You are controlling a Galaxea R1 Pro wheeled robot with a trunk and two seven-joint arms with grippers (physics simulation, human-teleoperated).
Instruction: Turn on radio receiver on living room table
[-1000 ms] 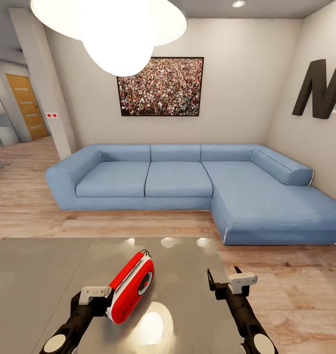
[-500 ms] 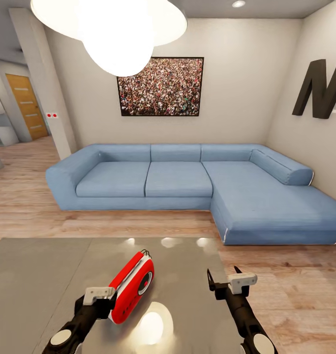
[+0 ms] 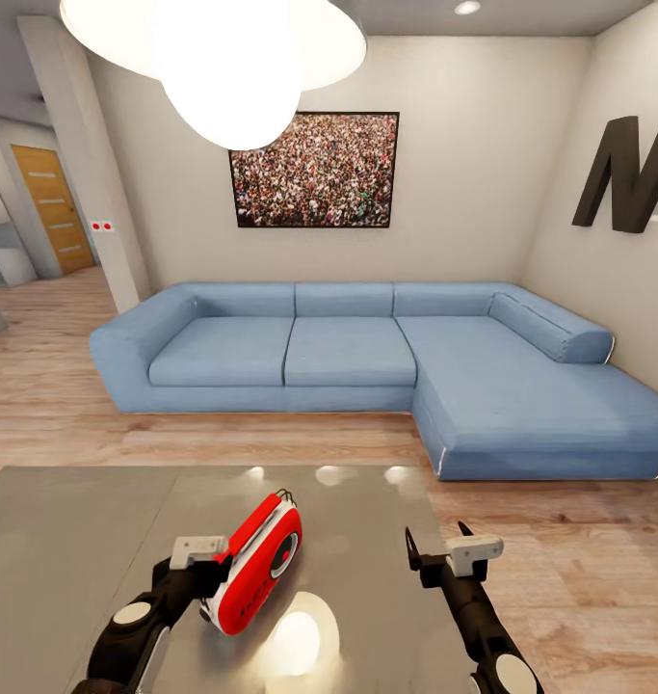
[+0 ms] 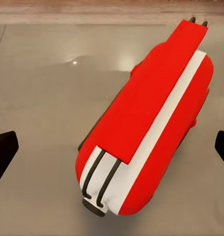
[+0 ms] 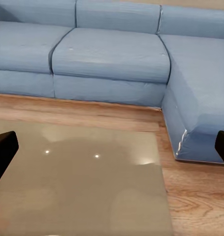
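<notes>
The head camera looks forward and down over the table (image 3: 68, 540) toward the sofa (image 3: 367, 357) and the far wall. The left wrist camera sits close above the radio receiver (image 4: 146, 123) — looking down on it. The right wrist camera faces outward across the table's far edge to the sofa, shared with the head view.

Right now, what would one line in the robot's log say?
radio: lying on table | left gripper: open, over radio | right gripper: open, off to side | not switched on yet
</notes>
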